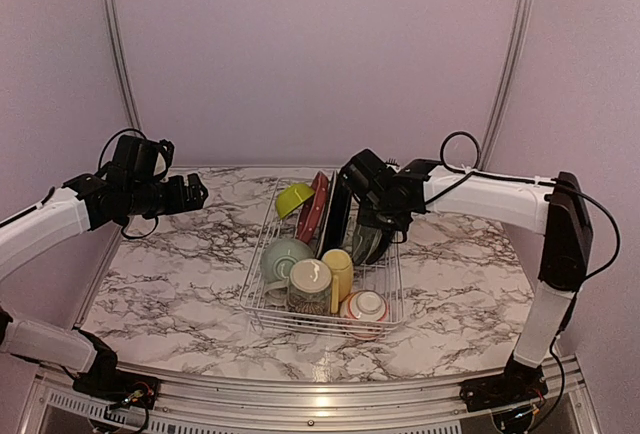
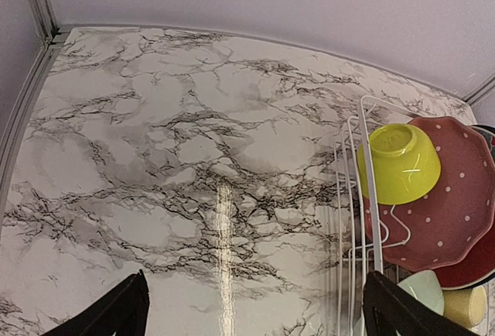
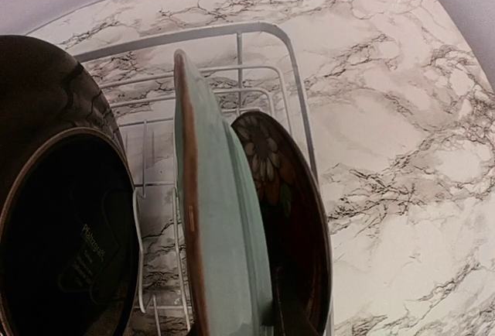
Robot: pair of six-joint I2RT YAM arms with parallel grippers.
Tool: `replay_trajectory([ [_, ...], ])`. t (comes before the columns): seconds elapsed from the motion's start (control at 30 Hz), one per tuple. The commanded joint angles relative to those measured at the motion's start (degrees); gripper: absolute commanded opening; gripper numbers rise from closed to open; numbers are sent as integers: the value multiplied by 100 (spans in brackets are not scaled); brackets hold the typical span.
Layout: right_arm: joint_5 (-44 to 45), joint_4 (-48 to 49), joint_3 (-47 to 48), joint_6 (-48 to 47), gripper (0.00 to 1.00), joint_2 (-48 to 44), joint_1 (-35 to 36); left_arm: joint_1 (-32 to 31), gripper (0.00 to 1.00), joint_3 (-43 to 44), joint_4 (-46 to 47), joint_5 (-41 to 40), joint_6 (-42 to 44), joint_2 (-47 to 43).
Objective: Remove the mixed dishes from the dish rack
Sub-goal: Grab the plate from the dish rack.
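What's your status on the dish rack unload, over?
Left gripper open, over table left of dish rack. Right gripper low at grey-green plate, jaws unreadable. Dishes all in rack, none out yet. Nothing in the way.

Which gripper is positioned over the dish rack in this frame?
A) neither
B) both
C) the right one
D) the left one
C: the right gripper is above the upright plates at the far right side of the dish rack, while the left gripper hangs over the marble table to the rack's left.
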Motion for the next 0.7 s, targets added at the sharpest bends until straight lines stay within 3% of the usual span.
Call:
replay_trajectory([
  [0.0,388,-362,584,-61,0,-6,214,-36,99,-82,94,-4,61,-37],
  [0.37,918,-1082,1090,70,0,-147,283,-33,99,-67,98,-5,36,5],
  [0.67,762,-720,919,-443,0,-873,285,-32,99,-50,114,8,21,27],
])
